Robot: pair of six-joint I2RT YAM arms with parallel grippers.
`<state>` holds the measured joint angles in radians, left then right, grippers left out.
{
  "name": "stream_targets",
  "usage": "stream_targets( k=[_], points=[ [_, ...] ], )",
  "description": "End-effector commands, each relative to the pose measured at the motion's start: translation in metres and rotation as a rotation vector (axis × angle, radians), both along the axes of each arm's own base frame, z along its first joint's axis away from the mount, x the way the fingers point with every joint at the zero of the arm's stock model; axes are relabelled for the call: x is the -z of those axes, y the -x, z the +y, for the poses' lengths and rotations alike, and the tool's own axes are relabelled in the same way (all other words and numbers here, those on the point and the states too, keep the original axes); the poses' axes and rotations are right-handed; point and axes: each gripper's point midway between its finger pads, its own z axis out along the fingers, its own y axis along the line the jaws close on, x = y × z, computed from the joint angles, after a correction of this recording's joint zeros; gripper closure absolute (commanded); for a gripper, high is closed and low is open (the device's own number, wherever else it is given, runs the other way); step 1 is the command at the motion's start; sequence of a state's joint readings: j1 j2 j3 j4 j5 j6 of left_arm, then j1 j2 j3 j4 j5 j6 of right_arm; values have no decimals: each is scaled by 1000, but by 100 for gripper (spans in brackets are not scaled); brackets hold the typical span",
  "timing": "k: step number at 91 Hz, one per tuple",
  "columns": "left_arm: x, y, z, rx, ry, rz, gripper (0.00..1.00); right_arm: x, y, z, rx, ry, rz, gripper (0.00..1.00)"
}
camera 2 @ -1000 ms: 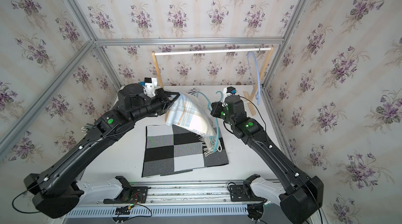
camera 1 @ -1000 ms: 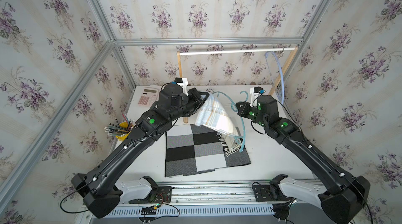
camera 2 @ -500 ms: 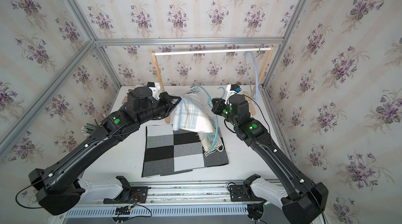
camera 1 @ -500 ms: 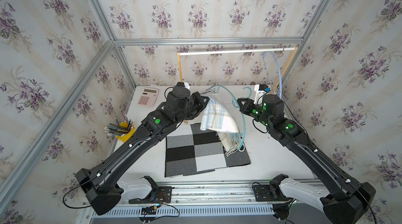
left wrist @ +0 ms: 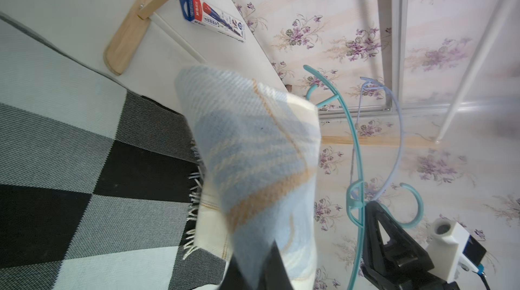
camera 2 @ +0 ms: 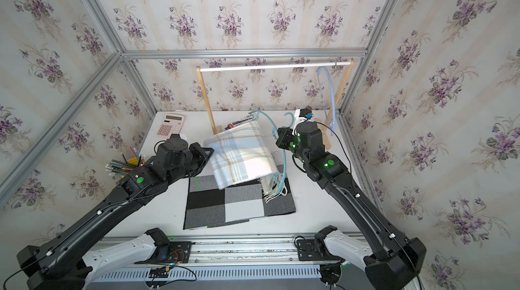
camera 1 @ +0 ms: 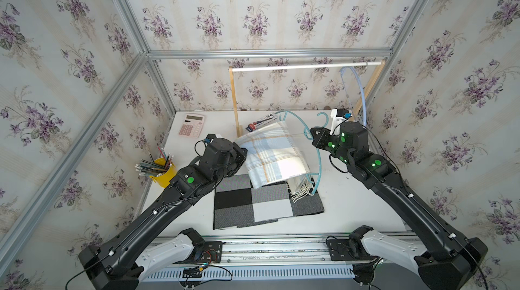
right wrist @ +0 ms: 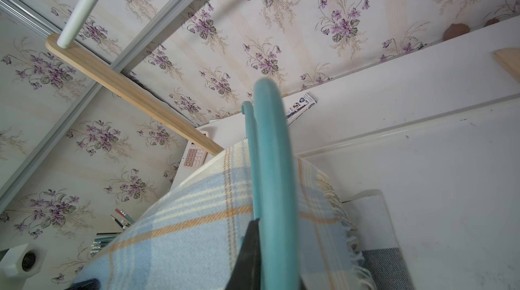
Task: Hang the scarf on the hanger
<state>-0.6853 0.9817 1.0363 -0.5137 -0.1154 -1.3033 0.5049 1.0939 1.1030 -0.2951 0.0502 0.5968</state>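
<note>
Plaid scarf [camera 1: 273, 156] being held up above checkered mat [camera 1: 261, 207] — one end being clamped by left pincer [camera 1: 244, 151], fringed end hanging by teal hanger [camera 1: 318, 159]. Hanger being gripped near hook by right pincer [camera 1: 309, 134] — raised off desk [camera 1: 351, 204].
</note>
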Motion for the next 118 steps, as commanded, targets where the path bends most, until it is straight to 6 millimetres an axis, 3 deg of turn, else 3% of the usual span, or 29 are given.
stream_targets(
  k=[1,17,31,46,71,85,93,111,118],
  points=[
    [21,2,15,-40,-10,32,100,-8,-4,-9,34,33,-40,100],
    [39,3,-1,33,27,59,100,-13,-1,0,-9,7,-40,100],
    [33,-4,-28,124,98,51,100,-14,-1,8,-43,-18,-29,100],
    [-1,-9,-42,171,154,-18,100,-3,-2,12,-57,-22,-2,100],
    [-61,-14,-46,192,188,-124,100,9,-6,16,-63,-19,21,100],
    [-74,-14,-51,213,192,-142,100,12,-9,18,-65,-28,24,100],
    [-60,-11,-53,221,174,-109,100,5,-9,17,-56,-43,4,100],
    [33,-2,-46,174,135,76,100,-33,-5,10,-32,-93,-101,100],
    [60,-1,-47,165,130,128,100,-41,-5,11,-40,-93,-111,100]
  ],
)
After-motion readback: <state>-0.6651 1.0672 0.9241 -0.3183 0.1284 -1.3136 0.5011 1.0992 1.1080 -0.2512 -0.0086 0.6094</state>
